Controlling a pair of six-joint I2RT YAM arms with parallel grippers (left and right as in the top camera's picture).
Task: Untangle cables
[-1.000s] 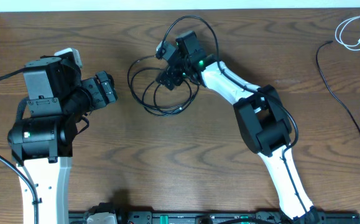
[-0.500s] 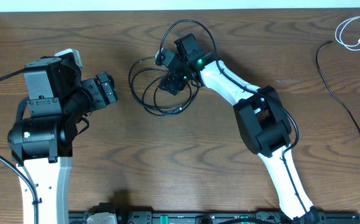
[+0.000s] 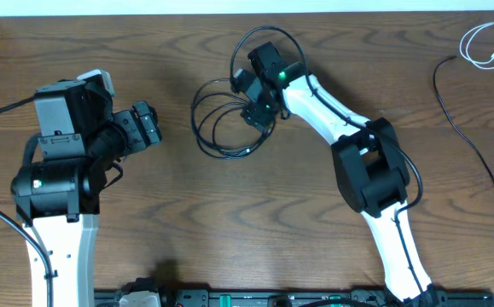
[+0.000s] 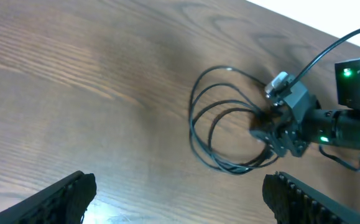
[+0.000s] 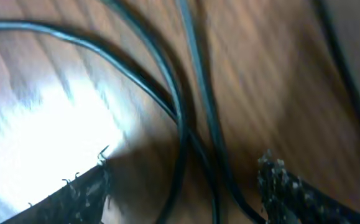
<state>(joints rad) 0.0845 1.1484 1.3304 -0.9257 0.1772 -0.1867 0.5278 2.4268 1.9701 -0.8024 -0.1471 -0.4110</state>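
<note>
A black cable (image 3: 221,128) lies coiled in several overlapping loops on the wooden table, left of centre at the back. My right gripper (image 3: 253,107) is down on the coil's right side. In the right wrist view its fingers stand apart, and dark strands of the cable (image 5: 180,118) run between them without being pinched by the right gripper (image 5: 186,169). My left gripper (image 3: 148,126) hovers open to the left of the coil, holding nothing. The left wrist view shows the coil (image 4: 229,134) and the right gripper (image 4: 279,127) ahead of the open left gripper (image 4: 180,186).
A short white cable (image 3: 485,47) lies looped at the far right corner. Beside it, a long black cable (image 3: 464,128) trails down the right side of the table. The table's back edge runs just behind the coil.
My right gripper has moved a little to the right and its jaws have narrowed. The black coil has shifted right with it. The left arm has stayed still.
</note>
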